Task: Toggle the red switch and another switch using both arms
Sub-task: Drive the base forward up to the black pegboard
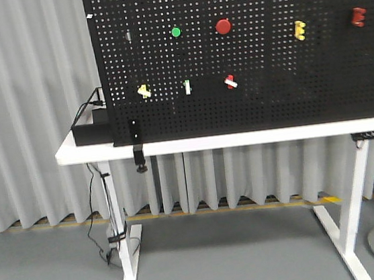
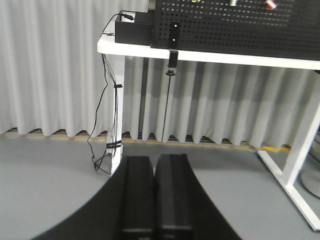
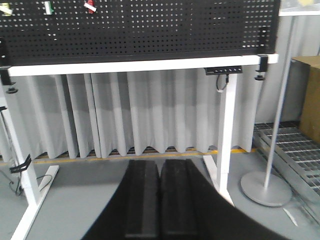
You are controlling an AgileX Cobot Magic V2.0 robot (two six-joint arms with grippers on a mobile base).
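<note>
The red switch (image 1: 230,81), a small red lever with a white tip, sits low on the black pegboard (image 1: 270,97). It also shows at the top edge of both wrist views (image 2: 270,5) (image 3: 90,6). The pale yellow switch (image 1: 144,91) (image 3: 6,9) is in the same row, further left. Between them stands a green-lit white toggle (image 1: 187,86). My left gripper (image 2: 156,162) and right gripper (image 3: 159,165) are both shut on nothing, low above the floor and well short of the board. Neither arm appears in the front view.
The board stands on a white table (image 1: 241,138) with a black box (image 1: 91,132) and cables at its left end. Round red buttons (image 1: 223,26) and a green one (image 1: 176,32) sit higher up. A floor stand (image 3: 265,187) and a cardboard box (image 3: 310,95) are to the right.
</note>
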